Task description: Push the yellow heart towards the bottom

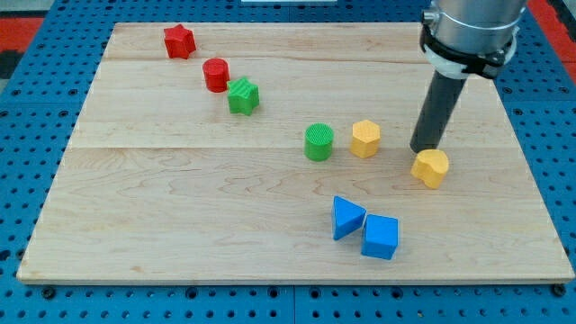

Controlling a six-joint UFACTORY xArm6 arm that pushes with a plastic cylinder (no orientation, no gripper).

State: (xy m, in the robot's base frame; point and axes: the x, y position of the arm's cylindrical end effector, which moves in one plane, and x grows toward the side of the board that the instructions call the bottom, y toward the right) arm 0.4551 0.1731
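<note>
Pushing contact: my tip [424,148] sits just above the yellow heart [432,167], at its upper-left edge, touching or nearly so.
Heart position: right of the yellow hexagon [365,139], toward the view's right; the blue blocks [364,229] lie below-left of the heart.
Handling: probably light, rigid and smooth, so it should slide easily and may spin if pushed off-centre.
Where to press: the middle of its top side.
Hand state: there is no gripper, only a bare rod holding nothing.

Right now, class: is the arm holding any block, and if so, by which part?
Nothing is held. My tip is a bare rod that cannot grip. It stands just above the yellow heart, at its upper-left edge; actual contact cannot be told.
</note>
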